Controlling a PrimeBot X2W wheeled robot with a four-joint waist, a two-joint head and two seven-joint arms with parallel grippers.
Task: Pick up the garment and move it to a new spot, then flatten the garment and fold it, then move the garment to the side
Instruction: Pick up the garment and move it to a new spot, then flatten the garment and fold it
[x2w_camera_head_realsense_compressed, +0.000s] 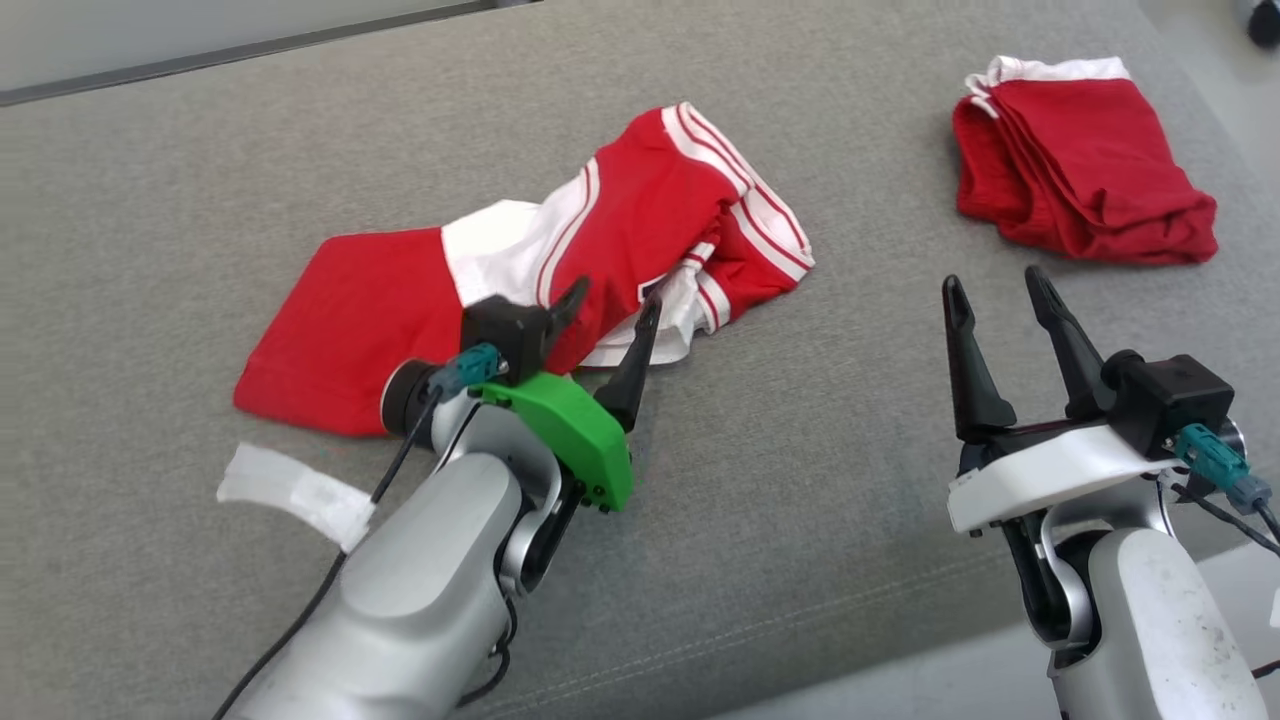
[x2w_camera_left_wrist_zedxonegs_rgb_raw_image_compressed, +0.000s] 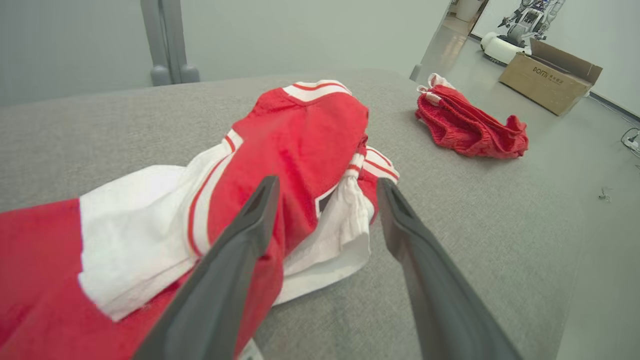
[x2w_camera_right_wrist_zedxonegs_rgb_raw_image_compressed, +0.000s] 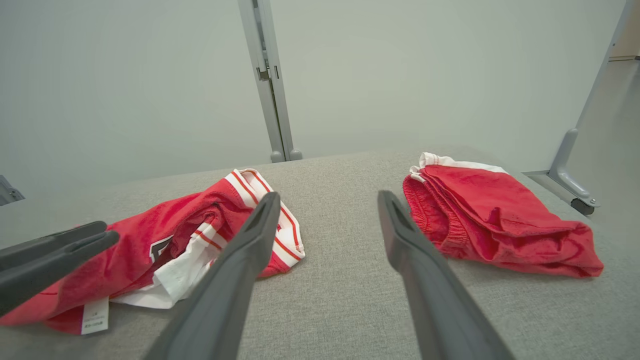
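The garment is a red jersey with white panels and stripes, lying crumpled in the middle of the grey table. My left gripper is open at the garment's near edge with nothing held. In the left wrist view my left gripper has one finger over the red cloth of the garment and the other over bare table beside the white hem. My right gripper is open over bare table to the right of the garment. The right wrist view has that gripper pointing between the garment and a second red piece.
A folded red cloth with a white waistband lies at the far right of the table. A white strip is stuck to the cable along my left forearm. The table's front edge runs at lower right. A cardboard box stands on the floor beyond.
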